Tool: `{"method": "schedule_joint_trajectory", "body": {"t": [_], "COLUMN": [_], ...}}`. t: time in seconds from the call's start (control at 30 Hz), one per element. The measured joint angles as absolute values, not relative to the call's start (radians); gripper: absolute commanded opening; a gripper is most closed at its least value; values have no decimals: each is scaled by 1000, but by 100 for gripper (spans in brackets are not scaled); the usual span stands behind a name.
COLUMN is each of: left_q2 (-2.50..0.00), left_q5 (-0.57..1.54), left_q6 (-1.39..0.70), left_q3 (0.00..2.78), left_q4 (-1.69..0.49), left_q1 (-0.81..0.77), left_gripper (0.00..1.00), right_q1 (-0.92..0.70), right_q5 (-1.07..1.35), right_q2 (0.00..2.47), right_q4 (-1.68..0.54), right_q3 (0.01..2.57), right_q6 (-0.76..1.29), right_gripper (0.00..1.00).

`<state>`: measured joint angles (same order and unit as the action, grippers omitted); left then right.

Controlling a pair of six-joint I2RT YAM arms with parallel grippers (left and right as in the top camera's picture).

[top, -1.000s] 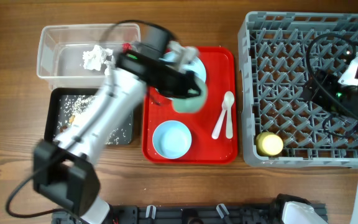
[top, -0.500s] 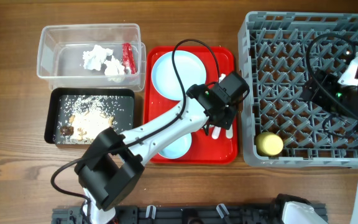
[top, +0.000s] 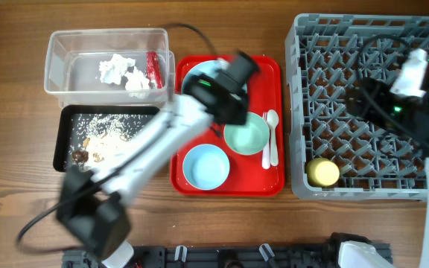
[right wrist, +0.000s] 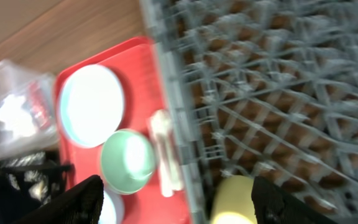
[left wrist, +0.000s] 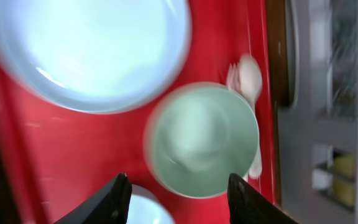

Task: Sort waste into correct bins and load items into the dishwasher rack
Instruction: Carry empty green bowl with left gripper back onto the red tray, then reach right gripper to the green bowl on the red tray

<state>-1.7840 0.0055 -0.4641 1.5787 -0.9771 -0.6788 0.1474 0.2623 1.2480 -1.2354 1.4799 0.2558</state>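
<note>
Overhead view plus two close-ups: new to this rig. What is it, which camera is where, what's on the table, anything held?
Two robot arms at a table. Overhead looks straight down; each close-up is a wrist camera, its own fingers at the bottom edge. The left end effector is open above a green bowl on the red tray, with a blue plate, blue bowl, fork and spoon. The right end effector is open above the grey rack, which holds a yellow cup. Clear tub: tissue, red wrapper. Black tray: food scraps. Nothing is held.

Left arm (top: 146,150) white, black-jointed — jaws seemingly black.
</note>
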Motion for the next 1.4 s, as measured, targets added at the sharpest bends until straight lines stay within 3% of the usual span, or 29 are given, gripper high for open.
{"method": "schedule_joint_trajectory", "body": {"t": [0.2, 0.23, 0.33, 0.4, 0.57, 0.83, 1.23, 1.4], "left_q2": [-1607, -1592, -1572, -1573, -1573, -1573, -1573, -1573], "left_q5": [54, 57, 68, 73, 77, 54, -3, -3], "left_q6": [-489, -492, -492, -494, -507, -506, -507, -506], "left_q3": [1598, 1599, 1599, 1598, 1598, 1598, 1598, 1598], "left_q4": [-1063, -1077, -1109, -1127, -1155, -1180, -1186, -1186], "left_q1": [-455, -429, -352, -316, -260, -259, -259, -259], "left_gripper": [59, 63, 90, 100, 100, 100, 100, 100], "right_q1": [-86, -131, -260, -318, -422, -426, -424, -417], "right_q5": [290, 287, 277, 255, 176, 24, -50, -51], "right_q2": [1342, 1372, 1481, 1533, 1685, 1845, 1930, 1930], "right_q4": [-1128, -1113, -1067, -1028, -1000, -978, -944, -945], "right_q3": [1427, 1421, 1407, 1408, 1408, 1407, 1407, 1407], "right_q6": [285, 294, 325, 342, 373, 381, 369, 355], "right_gripper": [74, 72, 70, 69, 64, 61, 44, 42]}}
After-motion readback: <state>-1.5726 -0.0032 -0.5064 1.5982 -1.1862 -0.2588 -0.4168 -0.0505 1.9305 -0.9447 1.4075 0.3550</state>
